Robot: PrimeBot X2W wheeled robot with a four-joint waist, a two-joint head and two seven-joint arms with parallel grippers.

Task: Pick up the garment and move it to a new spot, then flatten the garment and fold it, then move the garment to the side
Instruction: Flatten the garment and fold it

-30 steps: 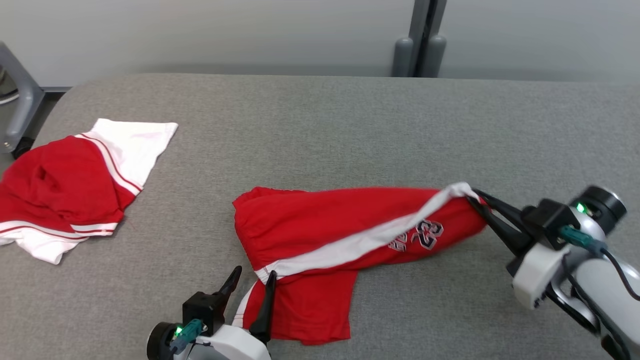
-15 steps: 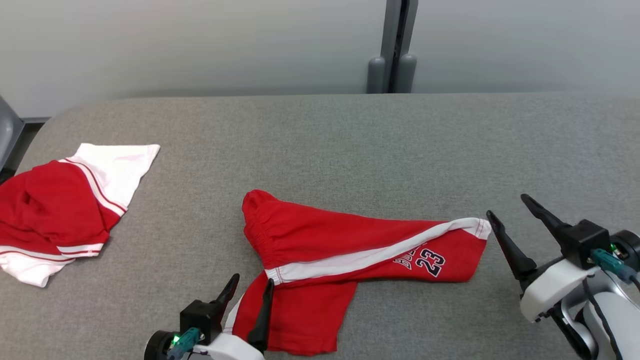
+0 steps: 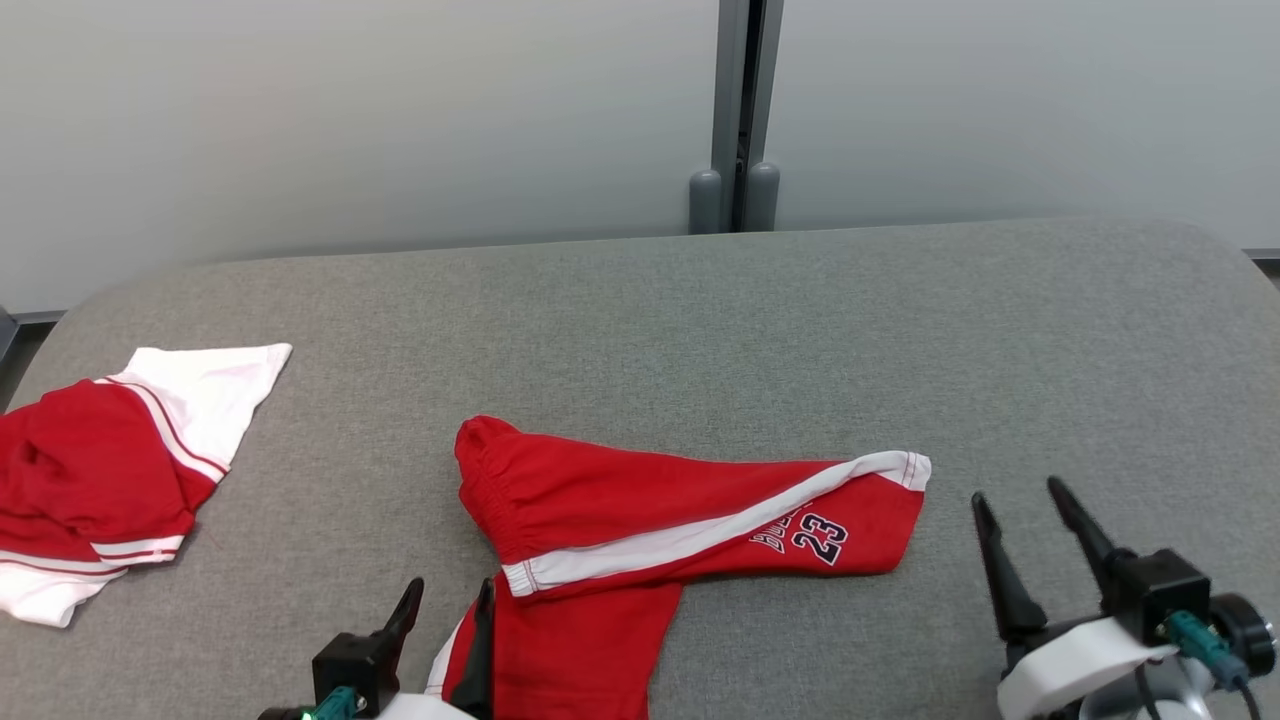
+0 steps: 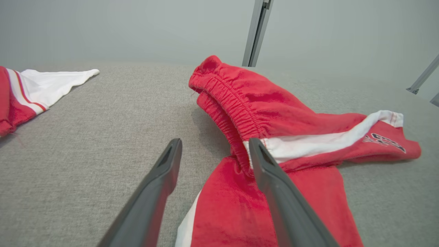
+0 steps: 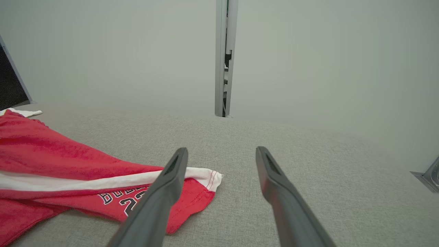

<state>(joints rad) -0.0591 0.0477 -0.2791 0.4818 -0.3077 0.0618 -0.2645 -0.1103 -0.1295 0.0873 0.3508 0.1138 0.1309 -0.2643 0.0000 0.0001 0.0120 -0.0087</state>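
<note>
While the flattening step appears to be in hand, both grippers are being held wide apart at the near side of the table (image 3: 700,330), and nothing is being gripped by either. The left gripper (image 3: 451,585) is being poised over the near leg of the red shorts (image 3: 620,500), the task's garment. In the left wrist view its jaws are being spread across that leg's white-striped edge, though whether cloth is being touched cannot be told. The right gripper (image 3: 1016,492) is being kept just beside the hem (image 5: 209,178) of the other leg, apart from it.

The shorts are being left lying near the middle of the table, toward the robot. One leg is being stretched toward the robot's right, with the white stripe and the number 23 being shown uppermost. The other leg is being bent back toward the robot, so an L is being formed. The waistband (image 4: 226,99) is being left bunched and raised rather than flat.

By this judgement, a fresh grasp is being called for next. The near leg's edge and the waistband should be taken and drawn outward, so that the legs are being aligned before any fold.

Farther left, a second red-and-white garment (image 3: 90,470) is being left in a heap, well apart from the shorts. No container is being used here, as both garments are being borne directly by the table. Beyond its far edge, a grey post (image 3: 735,110) is being seen against a pale wall.
</note>
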